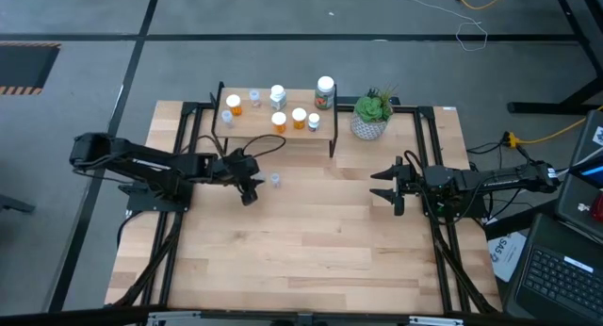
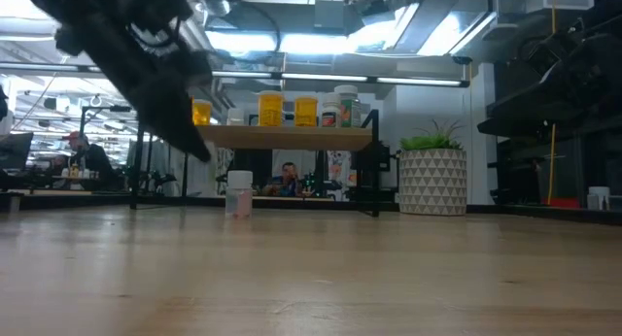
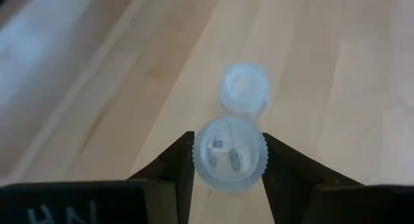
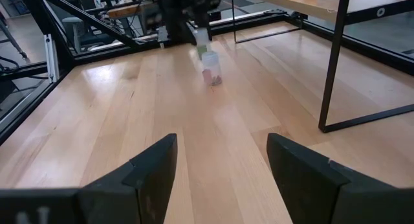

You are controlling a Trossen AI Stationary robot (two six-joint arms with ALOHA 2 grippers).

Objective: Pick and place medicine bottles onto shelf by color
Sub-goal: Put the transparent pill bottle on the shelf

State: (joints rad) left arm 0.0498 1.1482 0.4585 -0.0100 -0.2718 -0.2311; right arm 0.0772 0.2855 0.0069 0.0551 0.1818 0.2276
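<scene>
My left gripper [image 1: 251,190] hovers over the table in front of the shelf [image 1: 278,135] and is shut on a clear-bluish medicine bottle [image 3: 229,153]. That bottle is hidden under the gripper in the high view. A second clear bottle [image 1: 275,180] stands on its base on the table just beyond the fingers, also seen in the low view [image 2: 238,193]. The shelf top carries three orange bottles [image 1: 279,121], several clear ones [image 1: 227,116] and the larger dark bottle [image 1: 325,90]. My right gripper [image 1: 391,187] waits open at the table's right side. My left gripper pinches the clear bottle between its two fingers [image 3: 178,162], one on either side of the ridged round top [image 3: 229,141]. The fingers slant down from above. The bottle looks upright and, in the right wrist view, lifted clear of the table [image 4: 202,37].
A potted green plant [image 1: 370,116] stands at the shelf's right end. Black frame rails [image 1: 429,147] run along both table sides. Bare tabletop [image 1: 311,241] stretches toward the near edge. A laptop [image 1: 565,279] sits off the table to the right.
</scene>
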